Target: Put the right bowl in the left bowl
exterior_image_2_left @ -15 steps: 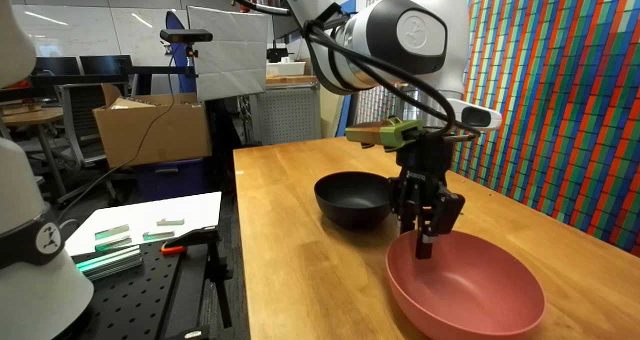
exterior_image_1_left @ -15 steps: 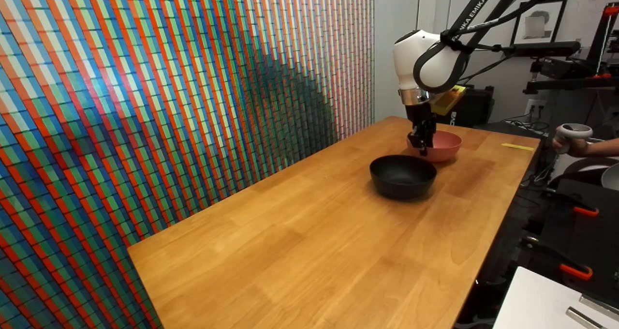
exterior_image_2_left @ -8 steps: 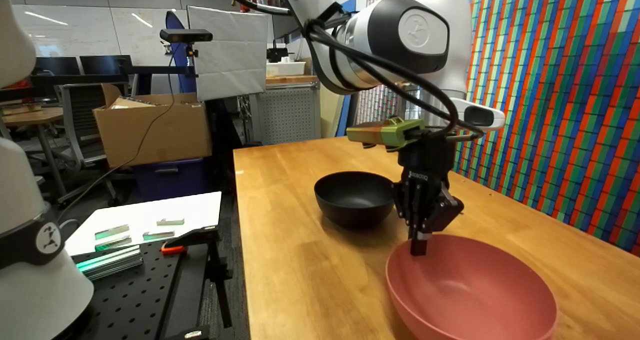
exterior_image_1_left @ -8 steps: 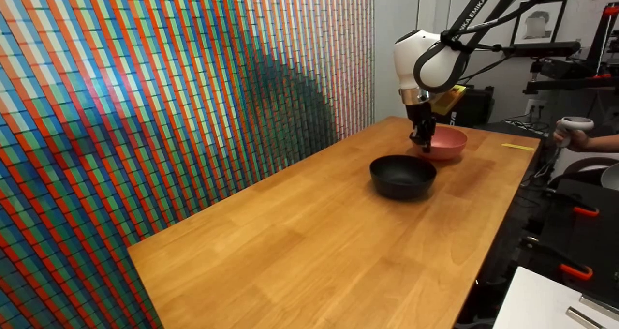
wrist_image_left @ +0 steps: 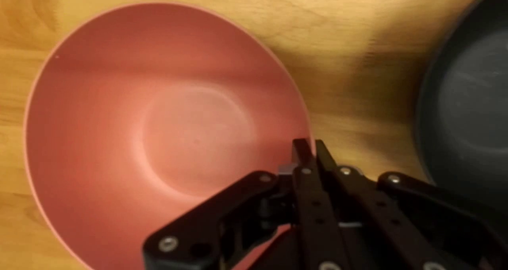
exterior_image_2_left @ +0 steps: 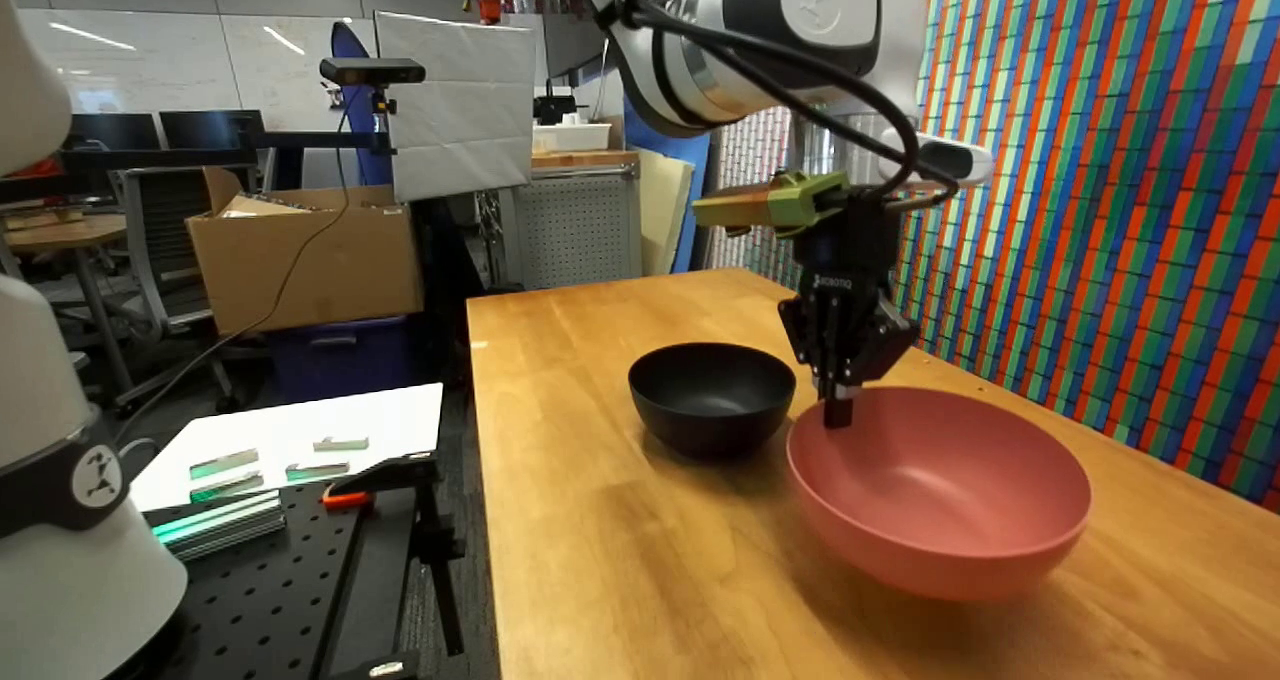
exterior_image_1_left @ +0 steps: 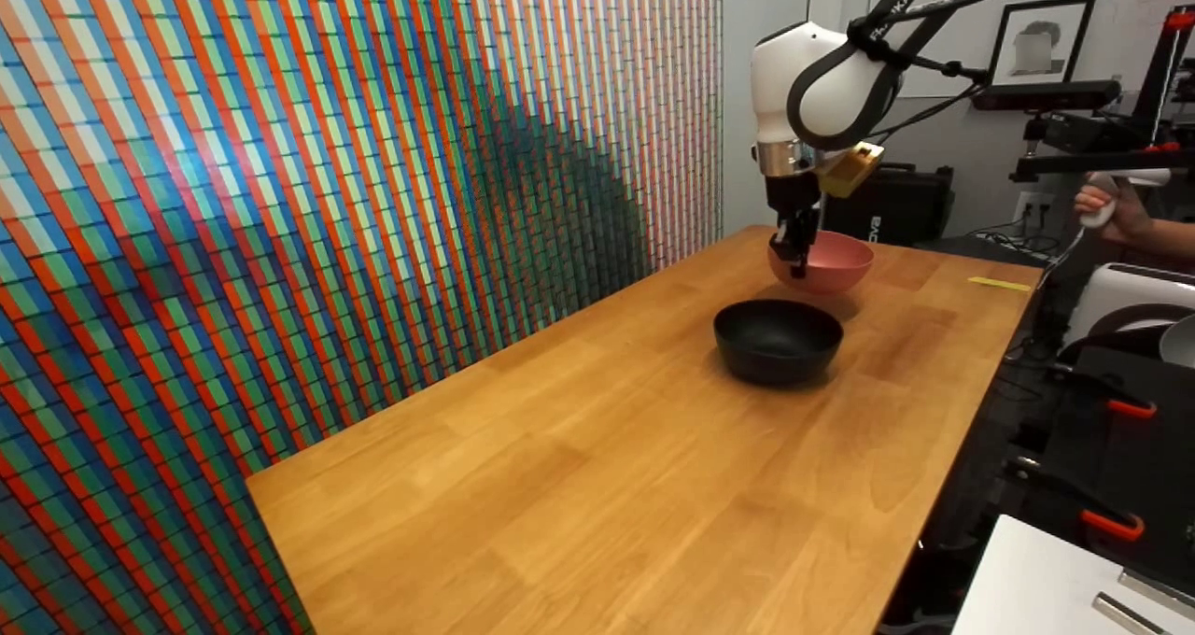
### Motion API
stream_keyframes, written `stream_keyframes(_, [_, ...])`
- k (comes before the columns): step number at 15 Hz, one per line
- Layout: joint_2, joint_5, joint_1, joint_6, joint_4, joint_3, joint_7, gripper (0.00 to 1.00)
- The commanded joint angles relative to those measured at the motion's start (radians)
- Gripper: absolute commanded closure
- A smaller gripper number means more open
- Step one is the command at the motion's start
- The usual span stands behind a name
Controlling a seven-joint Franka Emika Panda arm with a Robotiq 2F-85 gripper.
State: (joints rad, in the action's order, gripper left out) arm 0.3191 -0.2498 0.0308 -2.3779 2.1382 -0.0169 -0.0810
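While the pincer point(wrist_image_left: 310, 143) pinches its rim, the red bowl point(exterior_image_2_left: 940, 500) has risen off the table point(exterior_image_2_left: 600, 530).

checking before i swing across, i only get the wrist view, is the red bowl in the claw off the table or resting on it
Observer: Off it. In both exterior views the red bowl hangs above the table, not touching it.
Operator: good, and what's cut off at the right of my picture, upright or tipped
Observer: That is the black bowl, and it stands upright on the table in both exterior views.
Operator: ok, anything else lying around there
Observer: A yellow strip lies near a corner of the table, seen in an exterior view.
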Motion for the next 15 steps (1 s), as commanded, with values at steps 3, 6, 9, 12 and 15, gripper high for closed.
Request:
stream_keyframes(3, [-0.149,0.112,0.043,0.061,0.019,0.096,0.099,0.99])
stream_keyframes(6, [-0.179,0.137,0.079,0.101,0.028,0.137,0.109,0.99])
stream_keyframes(9, [-0.179,0.157,0.110,0.147,0.032,0.172,0.131,0.99])
stream_keyframes(12, [-0.158,0.183,0.127,0.195,0.024,0.191,0.142,0.98])
stream_keyframes(15, [-0.125,0.197,0.139,0.233,0.009,0.200,0.140,0.98])
